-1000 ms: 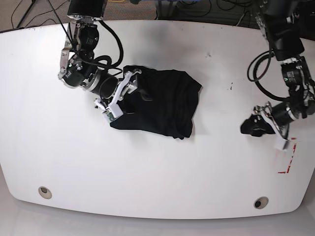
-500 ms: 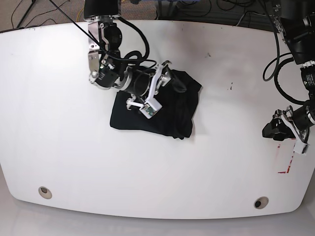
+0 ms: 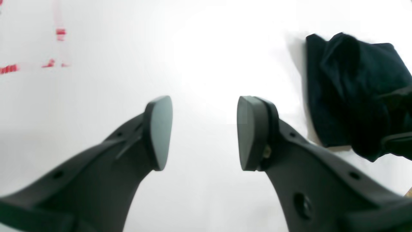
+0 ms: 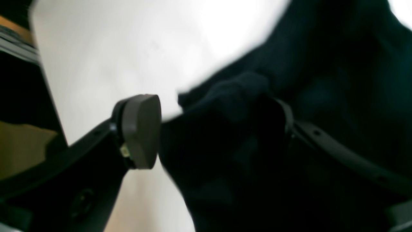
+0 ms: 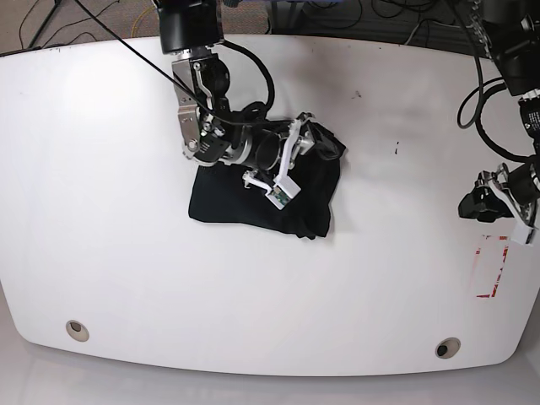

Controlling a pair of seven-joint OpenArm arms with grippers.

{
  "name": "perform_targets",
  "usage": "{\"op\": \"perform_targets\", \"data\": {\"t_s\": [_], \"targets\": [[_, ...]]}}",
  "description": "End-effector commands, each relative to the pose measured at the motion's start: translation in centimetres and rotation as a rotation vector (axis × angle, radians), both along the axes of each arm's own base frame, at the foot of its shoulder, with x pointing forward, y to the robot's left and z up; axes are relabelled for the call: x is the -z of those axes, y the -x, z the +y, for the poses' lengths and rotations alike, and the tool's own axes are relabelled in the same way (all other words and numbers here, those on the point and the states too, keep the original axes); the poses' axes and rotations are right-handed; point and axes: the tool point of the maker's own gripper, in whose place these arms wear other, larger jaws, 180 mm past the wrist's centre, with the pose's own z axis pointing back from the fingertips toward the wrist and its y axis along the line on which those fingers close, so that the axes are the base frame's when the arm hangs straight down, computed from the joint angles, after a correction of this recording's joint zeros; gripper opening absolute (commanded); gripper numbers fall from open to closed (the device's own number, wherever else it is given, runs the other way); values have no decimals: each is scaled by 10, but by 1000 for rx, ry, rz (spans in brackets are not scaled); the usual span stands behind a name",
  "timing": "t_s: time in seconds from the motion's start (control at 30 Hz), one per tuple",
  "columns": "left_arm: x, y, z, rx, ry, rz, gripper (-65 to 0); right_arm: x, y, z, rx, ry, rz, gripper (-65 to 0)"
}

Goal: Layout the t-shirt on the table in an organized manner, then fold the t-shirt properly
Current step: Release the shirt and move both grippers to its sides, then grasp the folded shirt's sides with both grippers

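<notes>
Left wrist view: the left end effector [image 3: 204,133] hangs partly open and empty over the large white smooth table [image 3: 199,54], well apart from the plain black soft cloth t-shirt [image 3: 351,93].

Right wrist view: the right end effector [image 4: 212,132] stands wide with its pads empty above the cloth; close only on one layer.

Base view: the t-shirt lies crumpled mid-table, so lift gently to spread it.
</notes>
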Motion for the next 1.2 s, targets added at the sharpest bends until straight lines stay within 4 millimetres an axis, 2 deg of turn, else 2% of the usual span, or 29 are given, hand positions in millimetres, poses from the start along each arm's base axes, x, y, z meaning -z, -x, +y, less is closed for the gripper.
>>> {"op": "perform_targets", "data": {"t_s": [0.0,0.17,0.27,0.47,0.53,0.63,0.73,0.83,0.93,1.03,1.07,1.17], "targets": [[-19,-7,5,1,-7,-60,-350,-22,-17,15,0,-67,-48,-214],[-17,-5,5,1,-7,-54,-350,-28,-32,32,-12,-98,-38,-214],[-17,-5,5,1,-7,-54,-350,-31,-42,33,-13,-103,-44,-214],[-20,-7,-1,20,-15,-63,-350,-55,-62,32,-1,-123,-116,-214],[-24,-10,-13,55,-29,-77,-350,-66,-72,21,24,-116,-159,-214],[-28,-13,-44,151,-59,-98,-350,-74,-85,-14,77,-64,-216,-214],[-35,-16,-90,288,-92,-127,-350,-78,-94,-54,121,16,-260,-214],[-29,-15,-130,416,-162,-125,-350,-84,-100,-87,157,77,-303,-214],[-25,-13,-163,518,-236,-132,-350,-86,-101,-109,169,131,-331,-214],[-21,-12,-197,606,-289,-151,-350,-80,-101,-128,175,182,-329,-224],[-22,-12,-212,635,-300,-165,-350,-77,-100,-135,176,202,-326,-243],[-24,-10,-236,675,-306,-188,-350,-73,-99,-143,179,223,-321,-330]]}}
